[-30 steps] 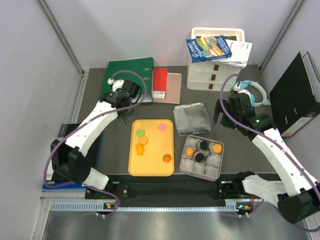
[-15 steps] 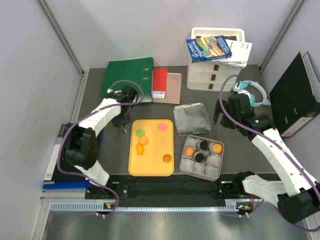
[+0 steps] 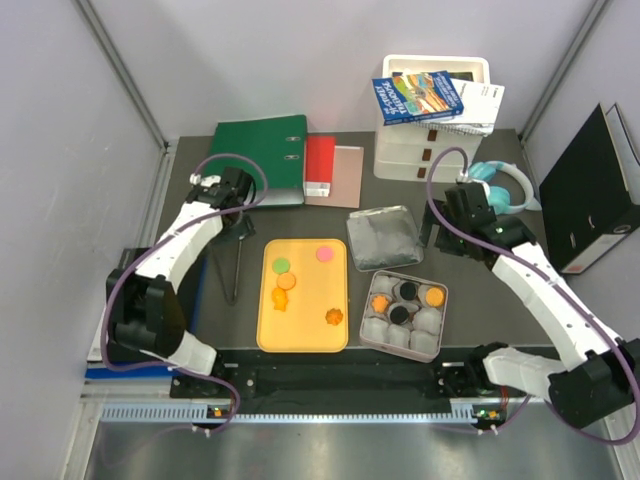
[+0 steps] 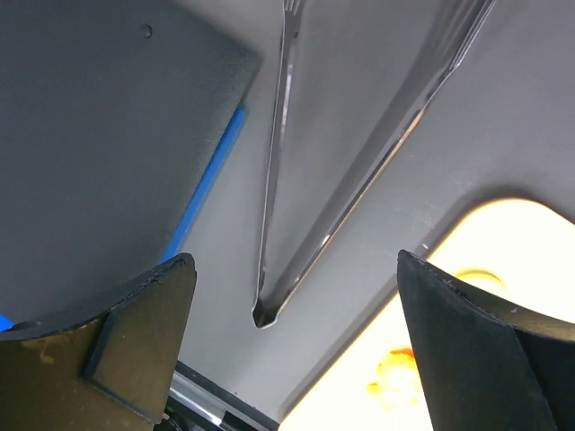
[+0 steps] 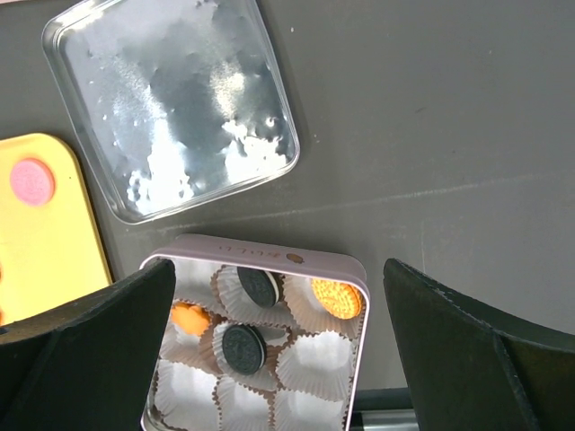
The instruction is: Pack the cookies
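Several cookies lie on the yellow tray (image 3: 340,290): a green one (image 3: 282,265), a pink one (image 3: 324,254) and three orange ones (image 3: 287,282). The tin (image 3: 441,320) of white paper cups holds two black cookies (image 5: 241,346) and two orange cookies (image 5: 339,298). My left gripper (image 3: 237,212) hangs open over metal tongs (image 4: 296,180) that lie flat on the table left of the tray. My right gripper (image 5: 278,359) is open and empty, above the tin's far edge.
The tin's clear lid (image 3: 385,237) lies behind the tin. A green binder (image 3: 255,150), red and brown booklets (image 3: 330,170), a white drawer unit (image 3: 430,120) with books, headphones (image 3: 505,185) and a black binder (image 3: 590,190) line the back and right.
My left gripper opened and let go of the tongs, which now lie flat beside the tray. The left arm drew back and to the left. The right arm shifted slightly.
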Controlling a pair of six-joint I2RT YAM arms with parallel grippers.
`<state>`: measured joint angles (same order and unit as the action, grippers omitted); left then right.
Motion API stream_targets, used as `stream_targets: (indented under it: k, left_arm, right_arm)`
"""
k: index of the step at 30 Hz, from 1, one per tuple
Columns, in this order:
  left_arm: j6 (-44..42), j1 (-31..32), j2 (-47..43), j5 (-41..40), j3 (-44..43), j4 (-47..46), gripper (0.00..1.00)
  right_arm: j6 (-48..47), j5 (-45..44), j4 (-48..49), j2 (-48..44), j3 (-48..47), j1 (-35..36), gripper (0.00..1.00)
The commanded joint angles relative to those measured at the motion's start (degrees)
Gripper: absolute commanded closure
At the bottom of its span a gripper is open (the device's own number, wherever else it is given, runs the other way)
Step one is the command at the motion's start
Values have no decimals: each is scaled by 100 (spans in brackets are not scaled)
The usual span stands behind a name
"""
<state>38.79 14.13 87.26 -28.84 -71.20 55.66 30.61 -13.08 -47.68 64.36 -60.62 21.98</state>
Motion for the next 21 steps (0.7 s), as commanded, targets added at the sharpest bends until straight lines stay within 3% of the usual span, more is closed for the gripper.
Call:
stream_targets:
  k: [1, 6, 9, 11, 21]
  left_arm:
    - [-3, 11, -359, 404, -263, -107, 5]
    - [32, 159, -833, 1336, -61, -731, 9]
    - [76, 335, -983, 1565, 18, -864, 1]
    - [182, 397, -1053, 1697, 44, -846, 1]
    - [243, 1091, -1475, 1847, 115, -846, 1]
  right_arm:
    - [-117, -256, 127, 146, -450, 17, 1]
    - [-152, -318, 162, 761, -600, 8, 1]
    - [-160, -370, 373, 1122, -557, 8, 2]
    - [-161, -414, 575, 1455, -530, -18, 4]
    - [58, -362, 989, 3099, -924, -273, 40]
